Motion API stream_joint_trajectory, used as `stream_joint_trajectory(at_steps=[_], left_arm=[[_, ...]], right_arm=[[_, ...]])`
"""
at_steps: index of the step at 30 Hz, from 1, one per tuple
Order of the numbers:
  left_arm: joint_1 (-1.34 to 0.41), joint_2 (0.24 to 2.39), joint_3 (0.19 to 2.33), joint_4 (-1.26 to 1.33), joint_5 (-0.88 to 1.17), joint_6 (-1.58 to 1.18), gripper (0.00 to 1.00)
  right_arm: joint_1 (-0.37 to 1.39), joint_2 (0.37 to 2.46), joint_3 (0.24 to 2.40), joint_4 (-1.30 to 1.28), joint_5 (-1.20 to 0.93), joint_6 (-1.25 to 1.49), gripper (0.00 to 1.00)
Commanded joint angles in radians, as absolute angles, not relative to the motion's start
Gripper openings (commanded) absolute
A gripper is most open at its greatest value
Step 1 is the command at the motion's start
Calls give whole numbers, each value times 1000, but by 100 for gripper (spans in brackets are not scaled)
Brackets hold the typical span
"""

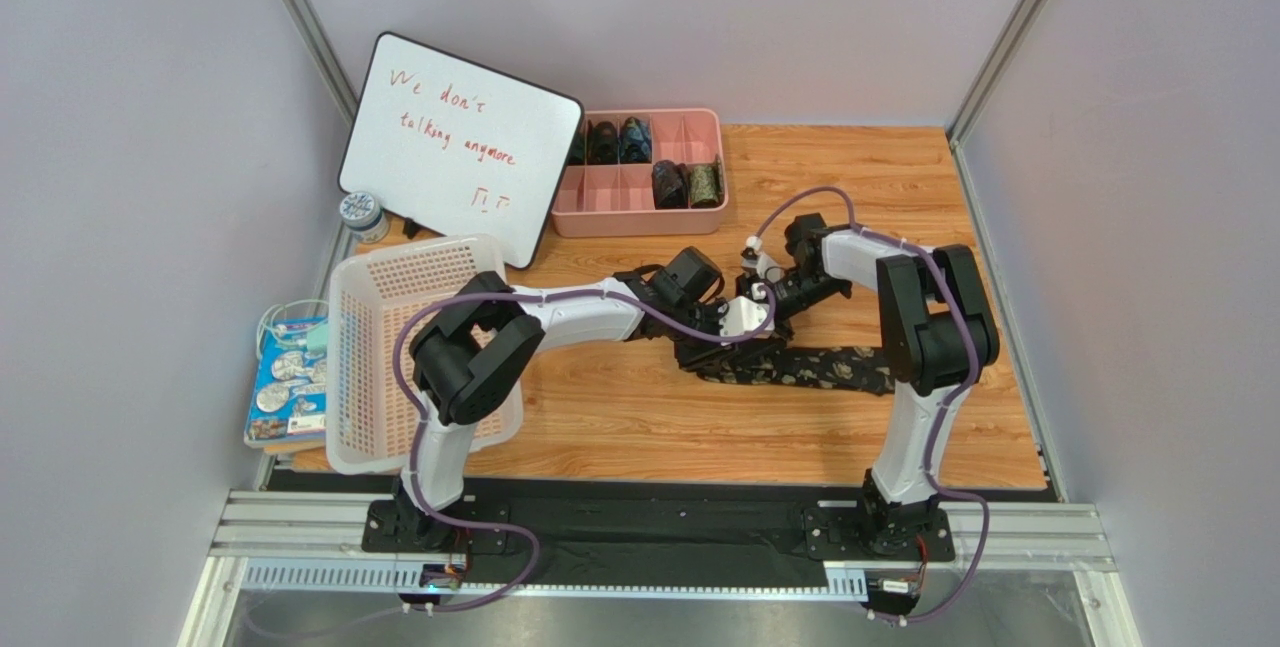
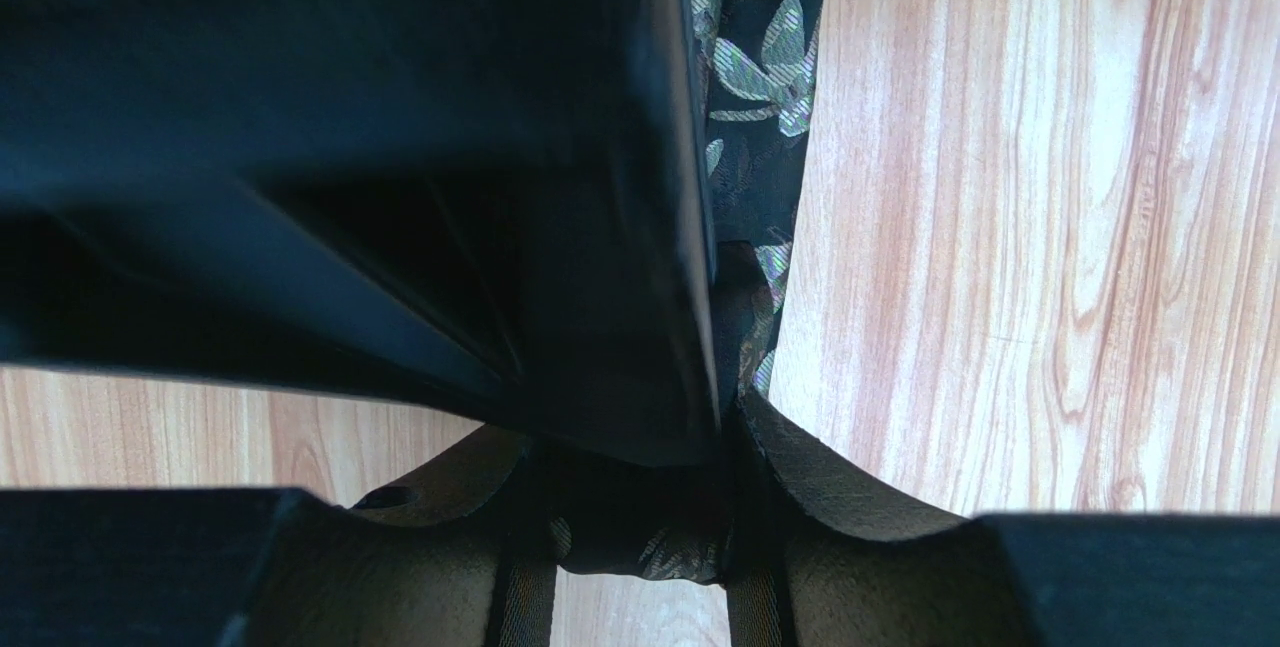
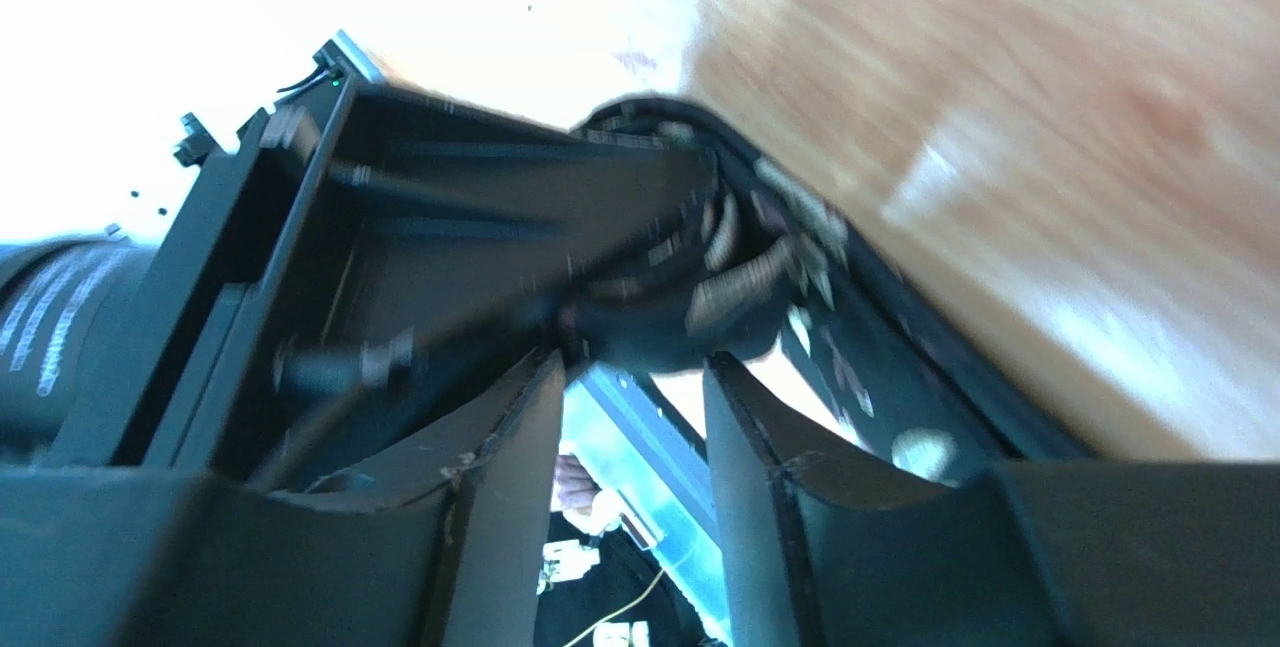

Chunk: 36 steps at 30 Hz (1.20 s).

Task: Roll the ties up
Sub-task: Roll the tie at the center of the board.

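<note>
Tie (image 1: 819, 368): soft, light, slippery fabric, likely to unwind. Lay at the middle of the table (image 1: 631, 430), tail flat, rolled end between the grippers. Left gripper (image 2: 643, 527) clamped on the tie's roll; right gripper (image 3: 631, 422) close beside it, empty. Best held across the roll's sides.

Overhead view: I get even, soft brightness from above and sharp detail throughout.
Shadows: only faint ones under the arms on the bench (image 1: 631, 422).
Left wrist view: the wood is well lit and crisp, and the tie (image 2: 751, 77) pattern is in focus. Near black parts loom dark and soft at upper left.
Right wrist view: smeared with blur; the upper left is blown out to white and the wood grain is washed out.
</note>
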<state>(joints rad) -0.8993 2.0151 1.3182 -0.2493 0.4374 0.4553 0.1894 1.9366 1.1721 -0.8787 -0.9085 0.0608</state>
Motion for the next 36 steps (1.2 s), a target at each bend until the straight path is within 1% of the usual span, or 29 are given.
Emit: stream_joint_trajectory(at_steps=[1,2,3,6,7,10,11,15,18,21,25,26,28,29,30,32,33,35,36], left_arm=[[-907,2072,1307,-388,417,436,46],[-905,2071,1301,-379,423,437,49],[-905,2059,1293,-368,422,436,50],[-887,2031,1273,-341,448,427,59],[-879,2020,1266,-327,465,417,65],[-835,1953,1221,-237,535,376,74],[-827,1935,1192,-171,551,370,75],[-816,1881,1151,-62,609,361,78],[-819,1899,1147,-6,652,333,80],[-839,1925,1144,46,655,347,83],[-854,1948,1126,121,649,361,83],[-861,1963,1130,123,647,364,82],[-864,1982,1147,103,643,374,75],[-871,1996,1157,78,643,412,70],[-877,2002,1164,55,620,423,61],[-900,2009,1180,0,580,455,52],[-910,2013,1186,-46,528,486,43],[-931,2016,1195,-116,459,508,35],[-937,2017,1201,-162,439,529,29]], right_arm=[[224,1988,1163,-750,-901,135,37],[222,1997,1164,-749,-858,133,31],[216,2015,1158,-750,-845,132,18],[187,2025,1138,-768,-792,114,0],[178,2026,1125,-775,-779,106,0],[143,2031,1098,-790,-723,87,0],[138,2037,1095,-795,-698,77,0],[133,2063,1097,-811,-638,60,0],[135,2082,1118,-805,-582,72,0],[149,2105,1150,-807,-548,78,0],[186,2125,1181,-796,-567,75,0],[201,2128,1190,-787,-578,75,0],[215,2137,1200,-778,-606,84,0],[225,2138,1203,-767,-620,87,0],[230,2143,1212,-762,-626,94,0],[239,2143,1218,-758,-656,104,0],[239,2137,1218,-756,-666,110,0],[238,2109,1215,-758,-693,110,0],[238,2094,1207,-759,-701,107,0]])
